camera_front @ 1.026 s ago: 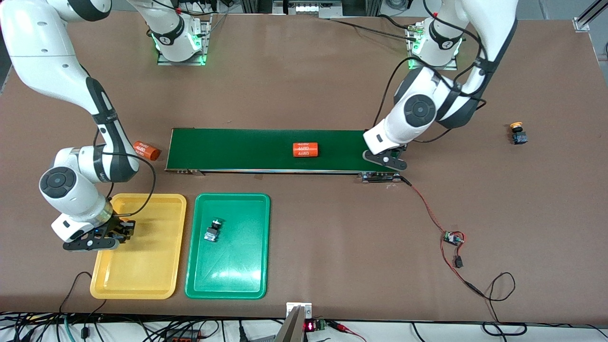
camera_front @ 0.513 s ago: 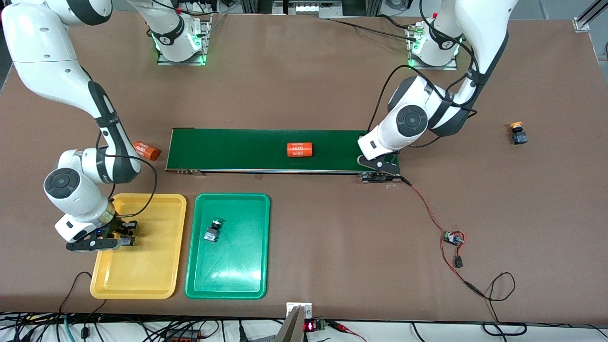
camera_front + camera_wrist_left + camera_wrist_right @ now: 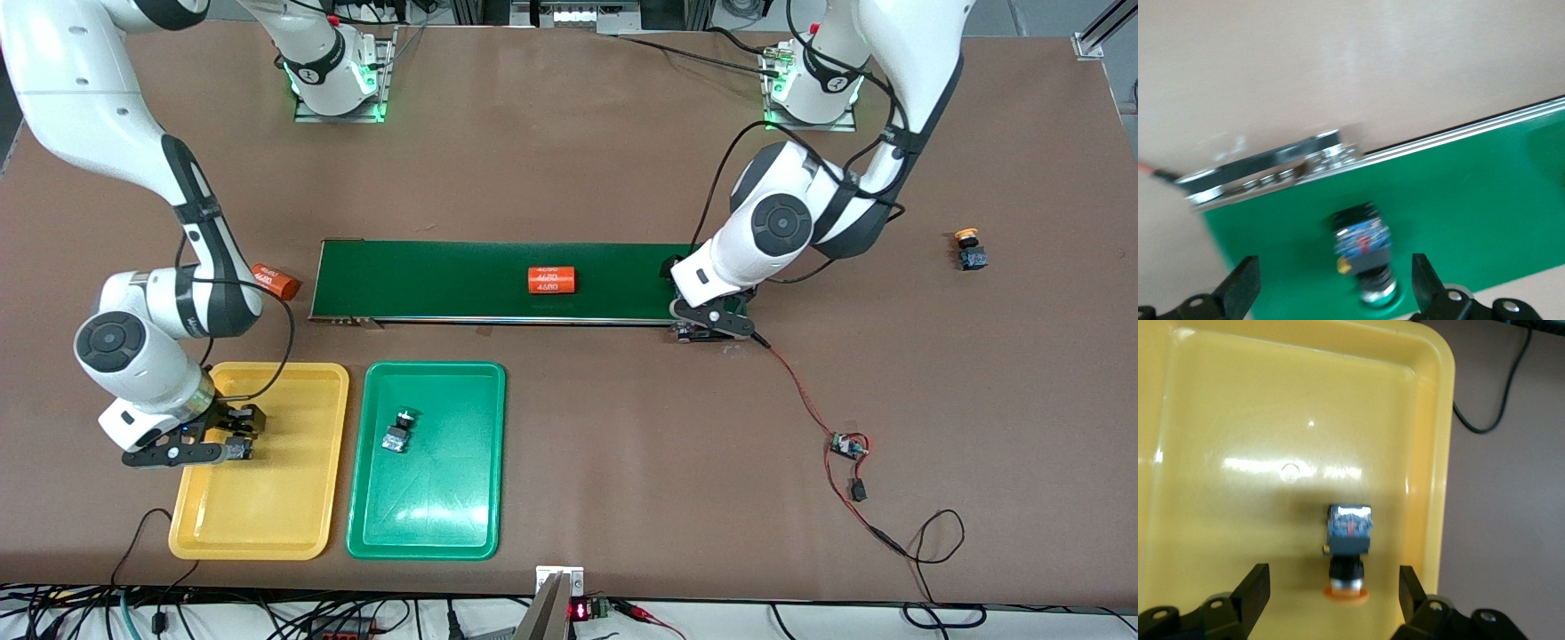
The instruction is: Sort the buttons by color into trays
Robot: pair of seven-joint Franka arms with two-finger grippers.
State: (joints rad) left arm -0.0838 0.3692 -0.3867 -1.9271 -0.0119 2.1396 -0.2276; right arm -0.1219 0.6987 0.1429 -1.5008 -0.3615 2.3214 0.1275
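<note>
the right claw (image 3: 1331, 597) hangs low over the yellow tray (image 3: 293, 524) at the right arm's end of the worktop (image 3: 578, 142), jaws wide and holding nothing. an orange-capped button (image 3: 1349, 543) lies on the tray floor between its fingers, touching neither as far as the right wrist view shows. so one warm-coloured button looks delivered.

the green tray (image 3: 471, 524) beside it carries one button (image 3: 397, 433) on its side; its cap colour is too small to tell.

the left claw (image 3: 1331, 293) is low over the conveyor belt (image 3: 427, 276) at the left arm's end, jaws wide. a button (image 3: 1363, 248) with a blue body sits on the belt between its fingers, not gripped. its cap colour is unclear against the green belt.

another orange-capped button (image 3: 969, 251) stands alone on the worktop toward the left arm's end, well apart from everything.

by my reckoning two buttons are placed and two remain: the one on the belt and the lone one.

an orange cylinder (image 3: 551, 280) rides mid-belt, and a second cylinder (image 3: 274, 281) lies off the belt's end.
</note>
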